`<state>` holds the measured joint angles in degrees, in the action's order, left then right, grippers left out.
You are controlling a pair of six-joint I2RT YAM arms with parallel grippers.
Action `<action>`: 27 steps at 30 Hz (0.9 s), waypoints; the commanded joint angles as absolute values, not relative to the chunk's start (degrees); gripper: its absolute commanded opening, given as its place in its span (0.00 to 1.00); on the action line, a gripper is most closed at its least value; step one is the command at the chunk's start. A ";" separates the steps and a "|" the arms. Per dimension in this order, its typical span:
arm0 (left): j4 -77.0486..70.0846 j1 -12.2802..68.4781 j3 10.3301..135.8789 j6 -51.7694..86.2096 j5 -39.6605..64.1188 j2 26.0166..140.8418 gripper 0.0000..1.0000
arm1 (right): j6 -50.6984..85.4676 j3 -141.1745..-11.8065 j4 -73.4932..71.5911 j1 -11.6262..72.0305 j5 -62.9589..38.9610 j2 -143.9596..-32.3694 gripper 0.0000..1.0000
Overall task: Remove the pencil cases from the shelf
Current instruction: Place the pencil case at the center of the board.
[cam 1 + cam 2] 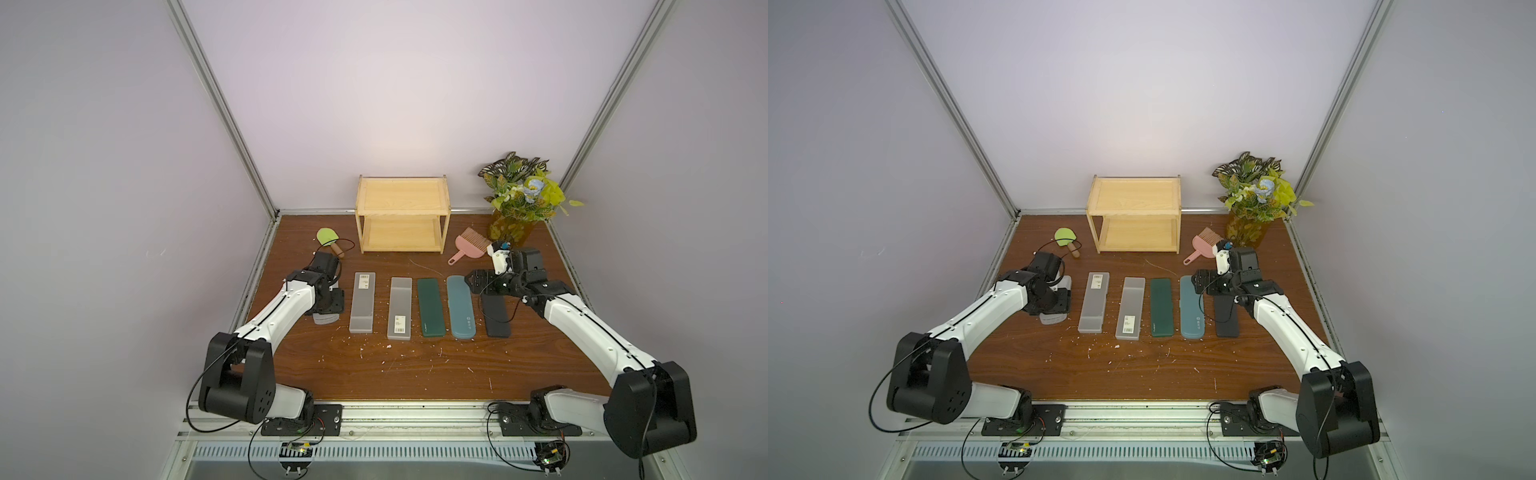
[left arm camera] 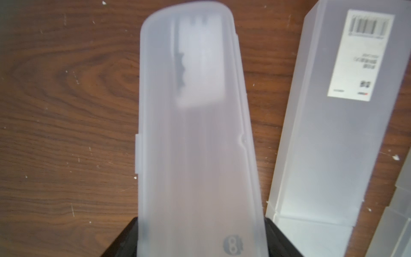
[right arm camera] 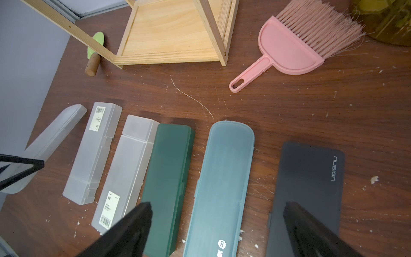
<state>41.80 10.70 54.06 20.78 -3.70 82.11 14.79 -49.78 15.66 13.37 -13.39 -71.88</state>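
- Pencil cases [image 1: 431, 306], six in all, are side by side in a row, five on the brown wooden table [image 1: 415, 365] and one held above it. They are in front of the shelf [image 1: 401, 212] and off both its tiers.
- From the robot's left, the row begins with a round-ended frosted case [image 2: 195, 133]. Next come a frosted case with a barcode label at its far end [image 1: 363, 301] and a frosted case with the label at its near end [image 1: 400, 307].
- A dark green case [image 3: 169, 178], a teal case [image 3: 224, 178] and a black case [image 3: 311, 178] complete the row.
- Clamped on the round-ended frosted case near its near end is the left gripper [image 2: 202, 238], with a black finger [image 2: 124, 240] on each long side. That case is lifted clear of the table.
- Above the far ends of the teal and black cases hangs the right gripper [image 3: 216, 204], its fingers spread wide and grasping nothing. In the right wrist view one finger shows against the dark green case and the other against the black case, with the teal case between them.
- At the back of the table, the two-tier shelf of light wood stands near the rear wall.
- A green spatula [image 1: 328, 239] with a wooden handle lies to the shelf's left, and a pink hand brush [image 1: 467, 245] lies to its right.
- A leafy plant in an amber vase [image 1: 519, 195] fills the rear right corner.
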 commanded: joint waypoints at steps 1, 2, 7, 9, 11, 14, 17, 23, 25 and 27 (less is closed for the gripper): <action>44.20 9.69 55.46 20.34 -3.27 83.76 0.64 | 13.87 -49.96 14.16 12.92 -13.02 -71.62 0.99; 44.28 9.66 55.55 19.83 -3.18 84.30 0.64 | 13.86 -49.90 14.14 12.93 -13.04 -71.63 0.99; 44.38 9.35 56.25 17.03 -2.99 86.44 0.67 | 13.97 -49.78 13.97 12.86 -13.27 -71.99 0.99; 44.60 9.32 56.52 16.35 -3.89 87.29 0.74 | 14.05 -49.78 13.97 12.88 -13.27 -72.10 0.99; 44.65 9.15 56.60 15.87 -4.24 88.04 0.78 | 14.04 -49.71 13.95 12.83 -13.36 -72.07 0.99; 44.67 8.92 56.77 15.67 -4.44 89.07 0.87 | 14.10 -49.64 14.01 12.75 -13.34 -72.04 0.99; 44.65 8.96 57.05 15.73 -4.89 89.73 1.00 | 14.15 -49.67 14.19 12.82 -13.30 -71.94 0.99; 44.56 8.96 58.62 15.62 -9.03 88.56 1.00 | 14.11 -50.18 14.41 12.79 -13.00 -71.78 0.99; 44.19 8.96 60.48 15.88 -10.64 86.96 1.00 | 14.01 -50.52 14.33 12.80 -12.83 -71.60 0.99; 42.36 8.96 62.98 16.29 -13.24 84.20 1.00 | 13.73 -50.85 13.64 12.78 -12.65 -70.69 0.99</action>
<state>43.46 9.67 59.44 16.12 -8.40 88.36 14.74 -49.78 15.57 12.99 -13.37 -71.85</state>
